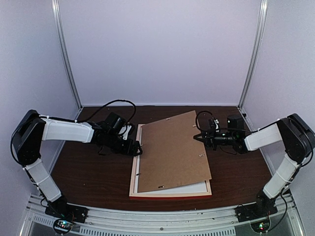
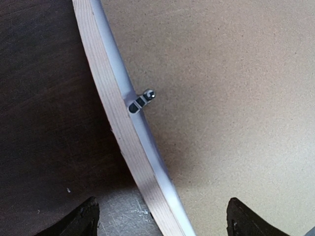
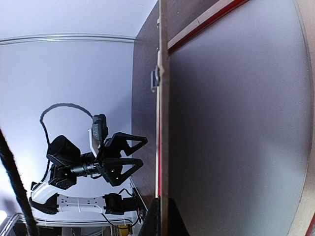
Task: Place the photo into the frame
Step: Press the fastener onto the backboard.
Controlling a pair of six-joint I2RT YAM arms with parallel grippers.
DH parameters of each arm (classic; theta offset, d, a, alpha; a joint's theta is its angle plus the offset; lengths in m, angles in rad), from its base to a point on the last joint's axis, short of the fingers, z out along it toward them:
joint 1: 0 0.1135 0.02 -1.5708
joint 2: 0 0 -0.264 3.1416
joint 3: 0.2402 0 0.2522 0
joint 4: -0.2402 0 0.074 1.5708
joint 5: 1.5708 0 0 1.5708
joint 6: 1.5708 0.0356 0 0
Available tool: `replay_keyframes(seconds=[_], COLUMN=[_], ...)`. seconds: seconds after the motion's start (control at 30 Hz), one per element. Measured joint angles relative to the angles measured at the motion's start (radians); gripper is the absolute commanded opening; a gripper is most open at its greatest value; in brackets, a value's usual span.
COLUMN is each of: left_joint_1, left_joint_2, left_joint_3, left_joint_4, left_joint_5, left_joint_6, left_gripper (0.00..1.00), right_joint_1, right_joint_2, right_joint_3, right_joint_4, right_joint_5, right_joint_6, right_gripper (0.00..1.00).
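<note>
On the one dark table (image 1: 88,172) lies a single frame (image 1: 133,172), pale bare-wood back upward, with its red edge showing along the near side. One brown backing board (image 1: 172,147) rests askew across it, and one white sheet (image 1: 187,188) peeks out beneath the board's near edge. Two arms reach in from the sides.

The left gripper (image 1: 137,147) is spread wide and holds nothing. Only its wrist view shows that the fingertips straddle the frame's left strip, one over the table and one over the board, and that one small metal clip (image 2: 141,101) sits on that strip.

The right gripper (image 1: 198,137) is pinched closed on the board's right edge. Its wrist view sees the board edge-on, raised off the frame.
</note>
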Motion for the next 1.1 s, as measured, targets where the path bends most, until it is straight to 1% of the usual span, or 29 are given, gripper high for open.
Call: replay_keyframes(seconds=[0.23,0.43,0.67,0.9,1.1], left_joint_1=[0.0,0.001,0.027,0.074,0.111], left_joint_2=[0.0,-0.008,-0.061,-0.121,-0.161], left_joint_3=[0.0,0.0,-0.003,-0.042,-0.066], left_joint_4=[0.0,-0.001,-0.001,-0.003,-0.009], left_joint_5=[-0.001,-0.024,-0.076,-0.121,-0.15], left_joint_6=[-0.003,-0.006,-0.026,-0.059,-0.073], left_gripper=[0.9,0.91,0.91,0.92,0.93], right_joint_1=[0.0,0.0,0.0,0.015,0.055], right_joint_2=[-0.001,-0.058,-0.119,-0.113,-0.048], right_joint_3=[0.0,0.0,0.009,0.026,0.053], right_joint_4=[0.051,0.0,-0.038,-0.061,-0.032], right_joint_5=[-0.003,-0.003,-0.003,0.0,0.006], right_joint_6=[0.06,0.061,0.051,0.042,0.048], right_gripper=[0.0,0.0,0.0,0.0,0.0])
